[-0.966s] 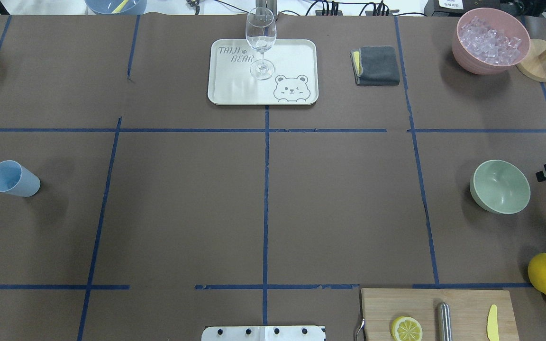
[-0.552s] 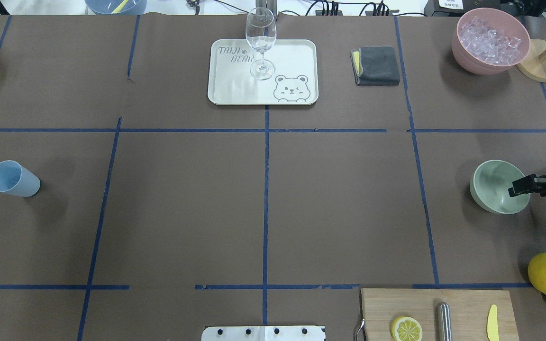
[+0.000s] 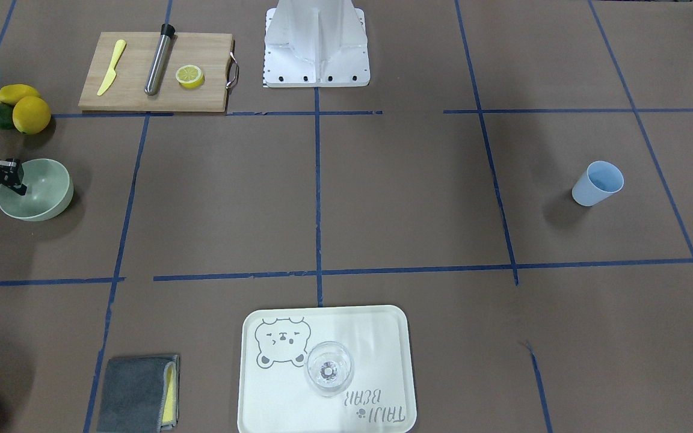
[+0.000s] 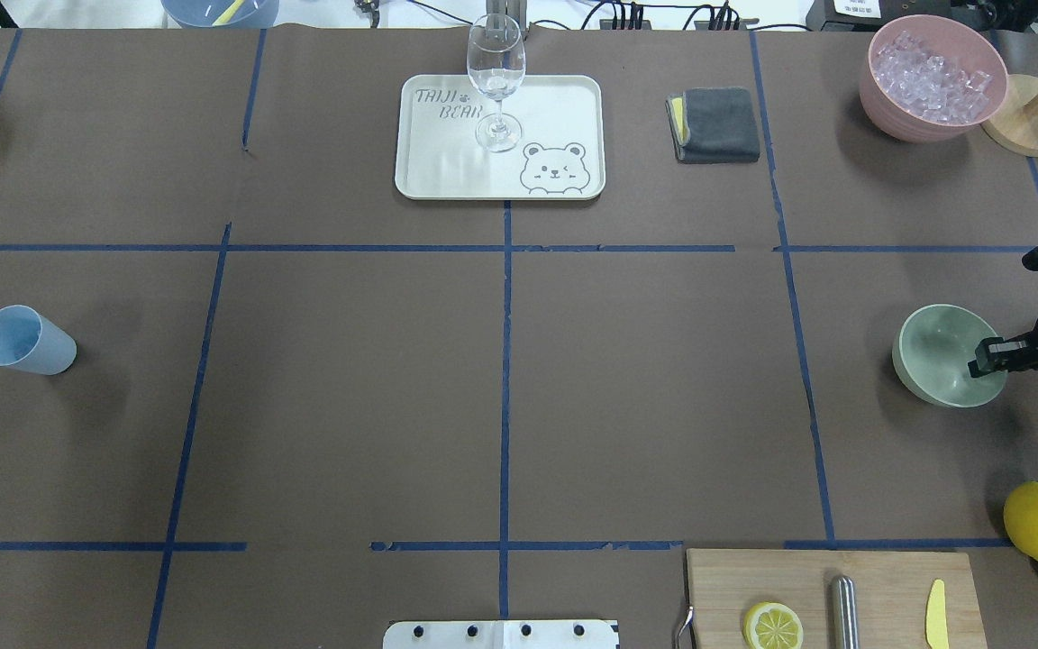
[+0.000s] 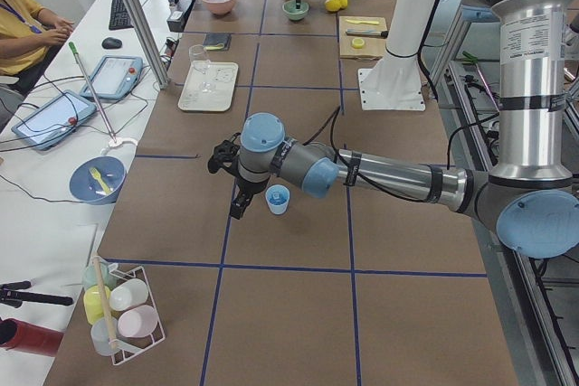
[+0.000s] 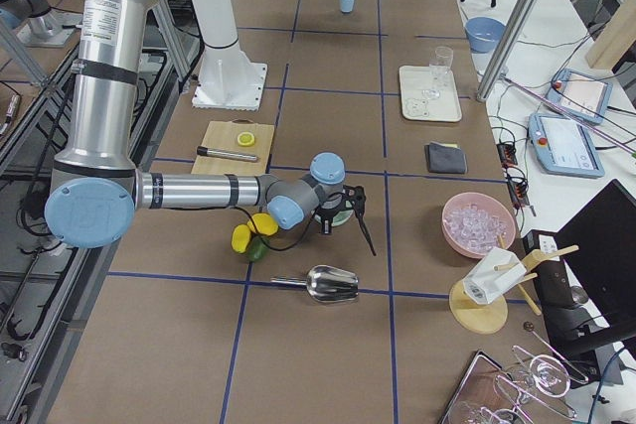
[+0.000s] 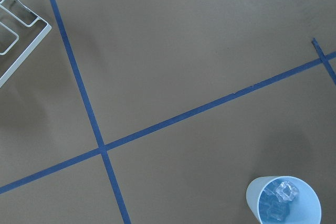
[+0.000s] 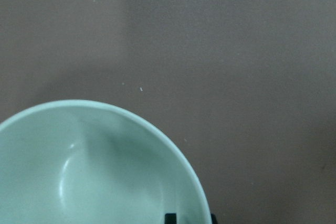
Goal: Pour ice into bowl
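The right fingers (image 4: 987, 359) sit at the rim of the green bowl (image 4: 933, 347); clamped or apart, I cannot tell. The left fingers (image 5: 237, 207) are open, above the table near the blue cup.

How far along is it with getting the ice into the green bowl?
Done: nothing poured; the bowl is empty. In hand: the right gripper is at the bowl's rim, one finger inside. Remaining: the ice sits in the blue cup, which the left gripper hovers near but doesn't hold; it likely needs grasping, carrying across and tipping.
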{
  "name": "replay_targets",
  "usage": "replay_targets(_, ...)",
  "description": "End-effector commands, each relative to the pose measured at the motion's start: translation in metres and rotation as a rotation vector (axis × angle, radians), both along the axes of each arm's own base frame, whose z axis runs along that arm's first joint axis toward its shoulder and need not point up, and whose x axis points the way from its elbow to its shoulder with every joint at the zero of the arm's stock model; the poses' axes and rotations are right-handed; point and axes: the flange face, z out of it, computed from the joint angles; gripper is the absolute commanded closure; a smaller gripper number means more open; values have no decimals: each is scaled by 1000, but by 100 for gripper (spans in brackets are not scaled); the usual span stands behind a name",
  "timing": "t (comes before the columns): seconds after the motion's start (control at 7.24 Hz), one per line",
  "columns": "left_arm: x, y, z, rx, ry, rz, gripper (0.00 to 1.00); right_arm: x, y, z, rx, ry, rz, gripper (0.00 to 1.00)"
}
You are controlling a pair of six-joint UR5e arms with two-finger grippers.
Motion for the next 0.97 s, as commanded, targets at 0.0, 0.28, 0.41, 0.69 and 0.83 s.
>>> replay_targets(0.0,0,0,0,1,0,0,0,-1,3,-57,23,-81,3,100)
replay_targets(0.28,0,0,1,0,0,1,0,-45,4,-148,-120,-216,120,100)
replay_targets(0.41,0,0,0,2,0,1,0,-91,4,-194,-145,-266,138,100)
replay_targets(0.69,1,0,-3,22,5,0,0,-205,21,-298,-244,-369,192,100)
replay_targets(0.83,1,0,-4,31,7,-1,0,-259,30,-360,-292,-363,214,100)
